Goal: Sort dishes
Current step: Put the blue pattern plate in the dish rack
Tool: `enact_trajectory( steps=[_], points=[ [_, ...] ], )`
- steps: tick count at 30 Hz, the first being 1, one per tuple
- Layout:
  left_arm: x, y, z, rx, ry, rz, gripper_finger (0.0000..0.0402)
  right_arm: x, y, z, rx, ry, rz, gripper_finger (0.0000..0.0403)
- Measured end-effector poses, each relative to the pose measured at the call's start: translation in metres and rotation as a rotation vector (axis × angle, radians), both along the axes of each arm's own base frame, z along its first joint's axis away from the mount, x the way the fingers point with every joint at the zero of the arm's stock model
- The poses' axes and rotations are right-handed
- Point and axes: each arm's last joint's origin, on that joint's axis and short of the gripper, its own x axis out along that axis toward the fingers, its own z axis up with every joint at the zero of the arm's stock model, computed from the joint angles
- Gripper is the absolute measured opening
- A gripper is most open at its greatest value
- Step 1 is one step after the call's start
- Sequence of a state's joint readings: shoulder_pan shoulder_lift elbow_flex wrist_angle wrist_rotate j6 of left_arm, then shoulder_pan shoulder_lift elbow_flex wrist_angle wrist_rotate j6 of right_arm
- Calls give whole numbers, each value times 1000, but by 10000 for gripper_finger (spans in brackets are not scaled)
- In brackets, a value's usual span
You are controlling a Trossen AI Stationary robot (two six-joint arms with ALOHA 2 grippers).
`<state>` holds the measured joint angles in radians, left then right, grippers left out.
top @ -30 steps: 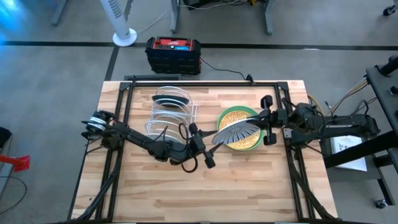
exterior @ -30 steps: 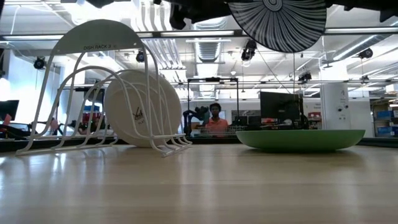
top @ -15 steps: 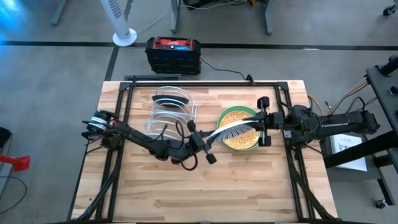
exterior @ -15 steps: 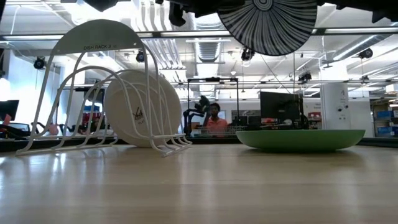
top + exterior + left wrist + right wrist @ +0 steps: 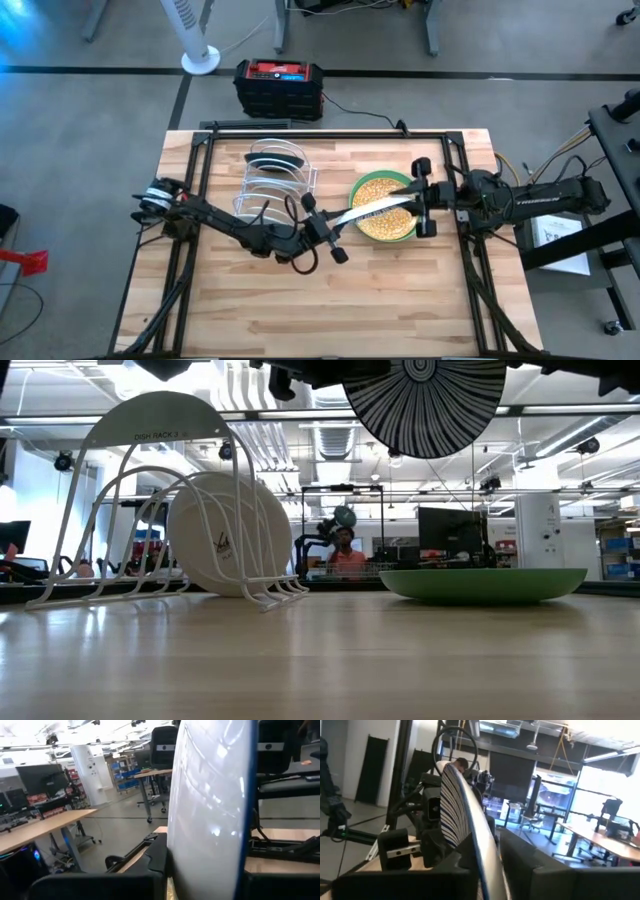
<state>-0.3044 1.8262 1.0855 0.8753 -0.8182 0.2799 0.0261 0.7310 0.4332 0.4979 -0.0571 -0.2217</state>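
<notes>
The white plate with blue radial lines (image 5: 375, 210) hangs in the air over the table's middle, standing almost on edge; the low view shows its striped face (image 5: 425, 405). My left gripper (image 5: 328, 230) is shut on its left rim. My right gripper (image 5: 418, 197) is at its right rim (image 5: 470, 820); whether it touches the plate I cannot tell. Below, the yellowish patterned plate (image 5: 378, 186) lies in the light green plate (image 5: 480, 582), which rests flat on the table. Another plate (image 5: 228, 545) stands on edge in the white wire rack (image 5: 150, 480). My left gripper has the striped plate's left rim (image 5: 175, 865) pinched between its two fingers, one on the glossy white underside and one on the other face. The fingers come level from the table's left side. The plate is lifted clear, nearly upright.
The rack (image 5: 275, 175) stands left of the held plate at the table's far middle. A black and red box (image 5: 280, 85) sits on the floor behind the table. The near half of the table (image 5: 320, 310) is bare wood. A person (image 5: 347, 558) sits far behind.
The striped plate has tipped from a slant, its face showing from above, to almost on edge. In the low view it has shifted a little toward the rack and down.
</notes>
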Motion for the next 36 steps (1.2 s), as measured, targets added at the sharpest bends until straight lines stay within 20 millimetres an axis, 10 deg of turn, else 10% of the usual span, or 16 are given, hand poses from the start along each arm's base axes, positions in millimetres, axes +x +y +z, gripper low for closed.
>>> enact_trajectory(
  steps=[24, 36],
  points=[
    [1, 0, 4, 52, 21, 46, 28, -16, -4, 7, 159, 63, -106, 182],
    [39, -15, 0, 236, 265, 298, 28, -33, -10, 17, 348, 340, -299, 226]
  ],
)
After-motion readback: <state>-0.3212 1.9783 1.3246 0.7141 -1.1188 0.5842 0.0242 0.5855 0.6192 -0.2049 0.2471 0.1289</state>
